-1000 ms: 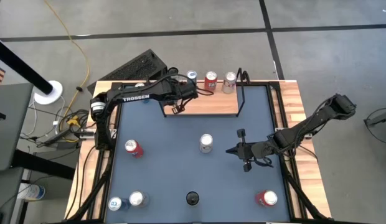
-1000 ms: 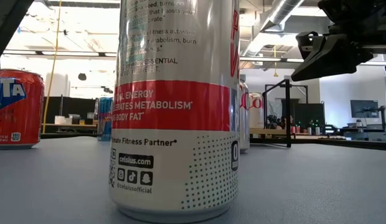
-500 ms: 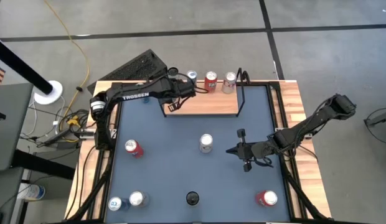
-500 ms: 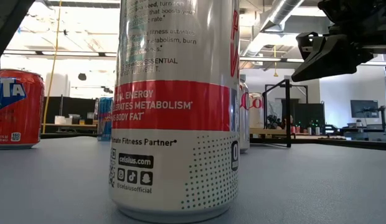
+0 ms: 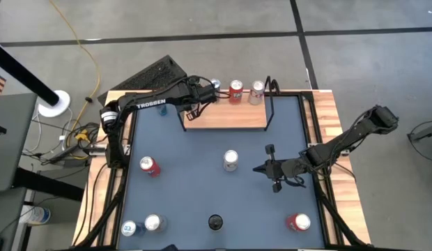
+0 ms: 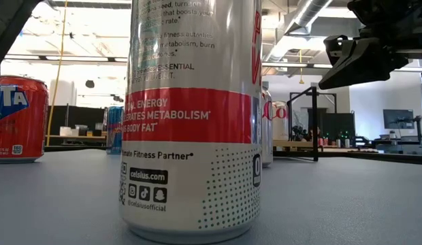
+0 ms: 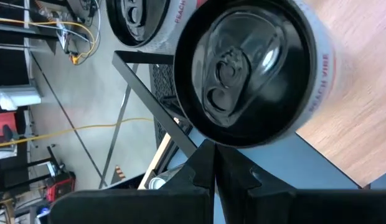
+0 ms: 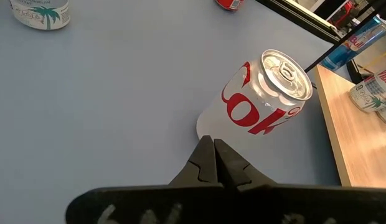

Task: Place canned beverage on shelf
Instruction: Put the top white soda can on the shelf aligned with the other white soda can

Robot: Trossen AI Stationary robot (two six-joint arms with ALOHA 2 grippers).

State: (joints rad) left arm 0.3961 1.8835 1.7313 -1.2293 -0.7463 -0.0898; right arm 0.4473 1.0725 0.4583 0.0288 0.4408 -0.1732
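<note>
While the left gripper (image 5: 214, 93), jaws closed and empty, hid part of the cans at the upper-centre shelf (image 5: 230, 118), the right gripper (image 5: 260, 169), pinched shut on nothing, hung mid-right.

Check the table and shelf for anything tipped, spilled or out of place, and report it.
Nothing stands out. The three cans at the back of the shelf and every can on the table, including the silver can at its centre, stand upright. No spill shows. The left gripper is at the shelf's back left corner, shut; the right gripper waits mid-table, shut.
</note>
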